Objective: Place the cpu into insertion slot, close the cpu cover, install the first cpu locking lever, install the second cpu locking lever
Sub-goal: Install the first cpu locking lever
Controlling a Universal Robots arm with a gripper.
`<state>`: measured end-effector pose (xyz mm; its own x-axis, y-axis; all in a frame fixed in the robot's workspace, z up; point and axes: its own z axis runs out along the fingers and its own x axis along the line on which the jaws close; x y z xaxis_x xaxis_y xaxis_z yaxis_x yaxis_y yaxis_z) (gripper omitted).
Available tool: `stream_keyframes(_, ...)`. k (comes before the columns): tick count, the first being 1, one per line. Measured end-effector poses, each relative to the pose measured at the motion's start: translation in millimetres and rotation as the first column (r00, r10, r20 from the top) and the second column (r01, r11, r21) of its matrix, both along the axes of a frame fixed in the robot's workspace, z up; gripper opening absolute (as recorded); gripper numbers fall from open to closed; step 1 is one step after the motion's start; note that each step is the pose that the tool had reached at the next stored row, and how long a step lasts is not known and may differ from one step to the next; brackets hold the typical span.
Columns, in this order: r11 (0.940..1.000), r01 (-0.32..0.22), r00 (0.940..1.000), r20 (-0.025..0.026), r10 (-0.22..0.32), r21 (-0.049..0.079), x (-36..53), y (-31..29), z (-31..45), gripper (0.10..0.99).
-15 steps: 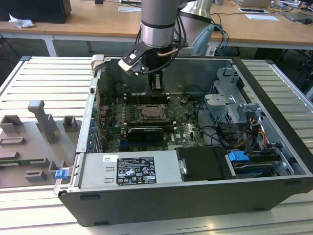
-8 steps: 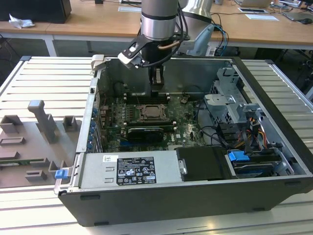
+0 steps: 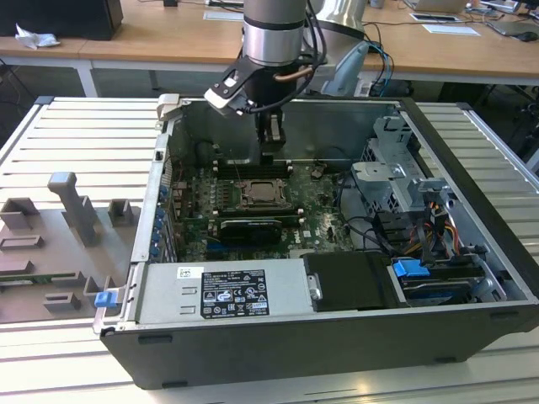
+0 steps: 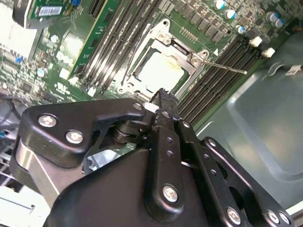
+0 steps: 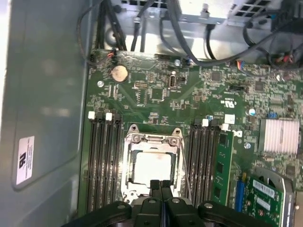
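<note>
The cpu [image 5: 151,166] [image 4: 158,71] lies flat in the insertion slot [image 3: 261,195], its pale top showing through the window of the cpu cover [image 5: 152,139] [image 4: 189,56], which lies down over it. A thin wire locking lever [image 4: 225,66] juts out from one corner of the socket. Another lever [image 5: 183,165] [image 4: 131,59] runs along the socket's side. My gripper [image 5: 161,185] [image 4: 163,96] [image 3: 269,141] hangs just above the socket's edge, shut, with nothing between its fingers.
Long black memory slots [image 5: 103,161] [image 5: 202,161] flank the socket. A black card [image 3: 246,229] lies in front of it in the exterior view. The case walls [image 3: 278,349], power supply [image 3: 223,295] and drive cage [image 3: 396,181] close in the board. A grey fixture [image 3: 72,206] stands at the exterior view's left.
</note>
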<state>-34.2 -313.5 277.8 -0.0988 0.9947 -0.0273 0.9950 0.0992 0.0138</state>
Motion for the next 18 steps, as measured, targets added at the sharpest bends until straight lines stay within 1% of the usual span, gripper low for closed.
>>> stream_keyframes(5, 0.9978, -0.066, 0.9978, 0.0001, 0.066, 0.000, 0.0, 0.0, -0.1, 0.106)
stream_keyframes(11, 0.9936, -0.113, 0.9936, 0.0000, 0.113, 0.000, 0.0, 0.0, -0.1, 0.106)
stream_keyframes(16, 0.9892, -0.146, 0.9892, 0.0000, 0.146, 0.000, 0.0, 0.0, -0.1, 0.106)
stream_keyframes(18, 0.9856, -0.169, 0.9856, 0.0001, 0.169, 0.000, 0.0, 0.0, -0.1, 0.106)
